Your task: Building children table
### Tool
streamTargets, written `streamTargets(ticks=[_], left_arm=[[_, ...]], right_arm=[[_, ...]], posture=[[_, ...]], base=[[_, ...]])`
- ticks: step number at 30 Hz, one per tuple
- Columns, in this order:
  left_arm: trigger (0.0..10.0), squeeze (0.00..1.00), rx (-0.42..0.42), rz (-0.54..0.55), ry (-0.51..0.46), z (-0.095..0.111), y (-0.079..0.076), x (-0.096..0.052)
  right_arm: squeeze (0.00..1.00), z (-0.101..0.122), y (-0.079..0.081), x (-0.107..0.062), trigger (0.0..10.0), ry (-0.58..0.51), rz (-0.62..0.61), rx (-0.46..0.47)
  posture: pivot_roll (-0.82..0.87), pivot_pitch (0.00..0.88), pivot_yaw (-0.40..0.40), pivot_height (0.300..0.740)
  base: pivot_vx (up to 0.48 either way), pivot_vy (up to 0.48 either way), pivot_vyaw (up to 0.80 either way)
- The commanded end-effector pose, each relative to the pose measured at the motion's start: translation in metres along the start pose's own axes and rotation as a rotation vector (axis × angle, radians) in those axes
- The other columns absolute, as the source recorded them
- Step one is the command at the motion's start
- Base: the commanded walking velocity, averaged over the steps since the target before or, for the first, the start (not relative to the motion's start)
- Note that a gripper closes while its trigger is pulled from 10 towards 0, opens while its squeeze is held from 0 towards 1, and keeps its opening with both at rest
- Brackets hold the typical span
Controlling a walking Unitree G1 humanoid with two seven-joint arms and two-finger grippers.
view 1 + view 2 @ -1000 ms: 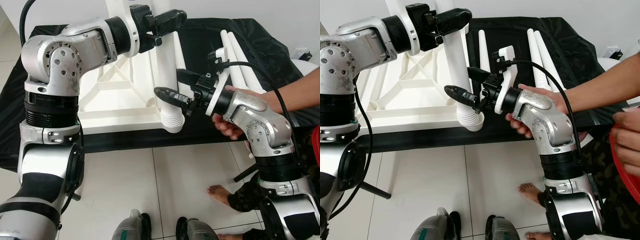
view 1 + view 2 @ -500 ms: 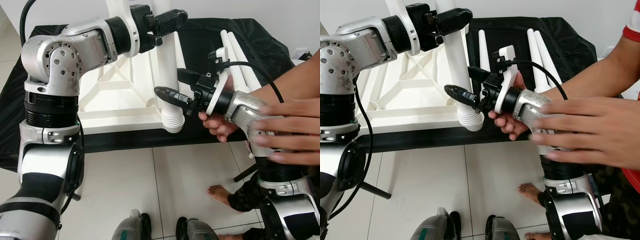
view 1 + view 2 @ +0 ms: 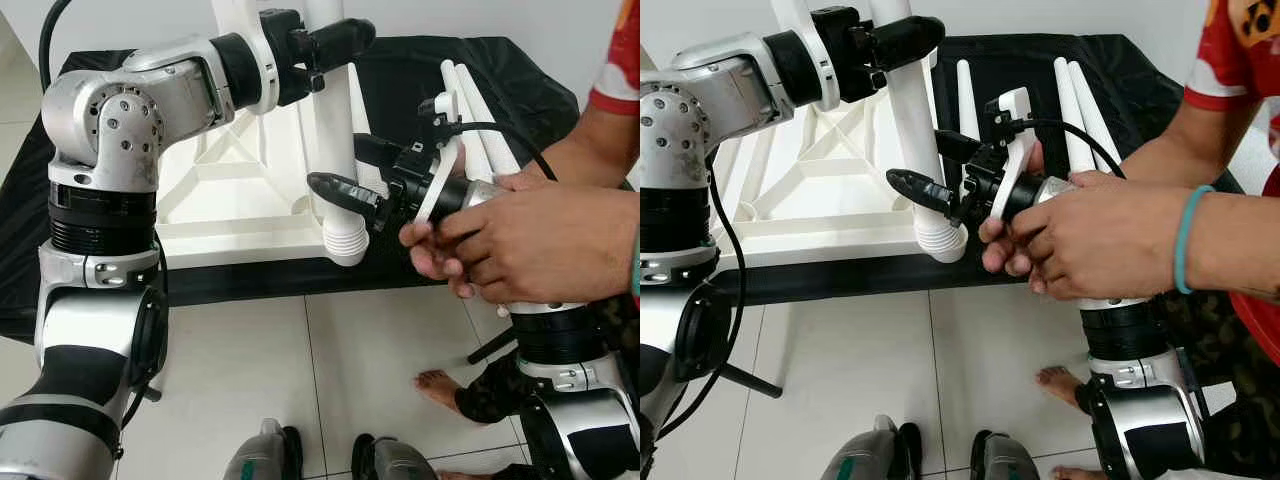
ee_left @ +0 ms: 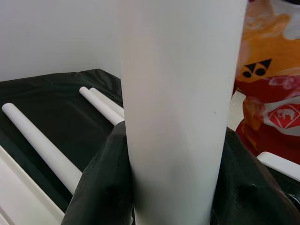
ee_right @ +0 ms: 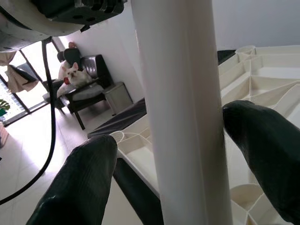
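The left gripper (image 3: 345,38) has its jaws clamped on the upper part of a white table leg (image 3: 328,140). Lower down, the right gripper (image 3: 345,180) straddles that leg, jaws wide and not touching. Beneath lies the upturned white tabletop (image 3: 240,190) on the black-covered desk (image 3: 400,70). A person's hands (image 3: 510,240) grip the right forearm; spare legs (image 3: 1070,100) lie beyond.

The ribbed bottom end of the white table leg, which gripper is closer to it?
Right. The right gripper straddles the table leg just above its ribbed end, fingers either side. The left gripper grips the leg far higher, near its top.
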State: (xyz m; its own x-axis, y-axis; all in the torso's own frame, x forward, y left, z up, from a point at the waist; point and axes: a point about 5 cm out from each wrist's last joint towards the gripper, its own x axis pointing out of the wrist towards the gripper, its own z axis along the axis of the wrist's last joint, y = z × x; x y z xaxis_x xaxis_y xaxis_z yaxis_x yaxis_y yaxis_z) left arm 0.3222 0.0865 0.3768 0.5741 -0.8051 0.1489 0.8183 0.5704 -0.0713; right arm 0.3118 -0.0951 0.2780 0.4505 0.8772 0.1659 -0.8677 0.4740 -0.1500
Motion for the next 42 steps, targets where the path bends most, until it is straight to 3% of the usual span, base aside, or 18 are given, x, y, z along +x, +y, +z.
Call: streamTargets(ticks=[1,42], left_arm=[[10.0,0.00,0.026,-0.117,-0.005,0.0039,-0.0094,-0.0014],[10.0,0.00,0.035,-0.137,-0.003,0.0047,-0.0129,-0.0015]], right_arm=[[0.00,-0.0038,-0.0001,-0.0016,10.0,0.013,-0.003,0.019],[0.00,-0.0047,0.0015,-0.0008,10.0,0.004,0.003,0.012]], posture=[[-0.04,0.132,0.001,0.740],[-0.03,0.110,0.006,0.740]], base=[[0.000,0.000,0.00],[0.000,0.000,0.00]])
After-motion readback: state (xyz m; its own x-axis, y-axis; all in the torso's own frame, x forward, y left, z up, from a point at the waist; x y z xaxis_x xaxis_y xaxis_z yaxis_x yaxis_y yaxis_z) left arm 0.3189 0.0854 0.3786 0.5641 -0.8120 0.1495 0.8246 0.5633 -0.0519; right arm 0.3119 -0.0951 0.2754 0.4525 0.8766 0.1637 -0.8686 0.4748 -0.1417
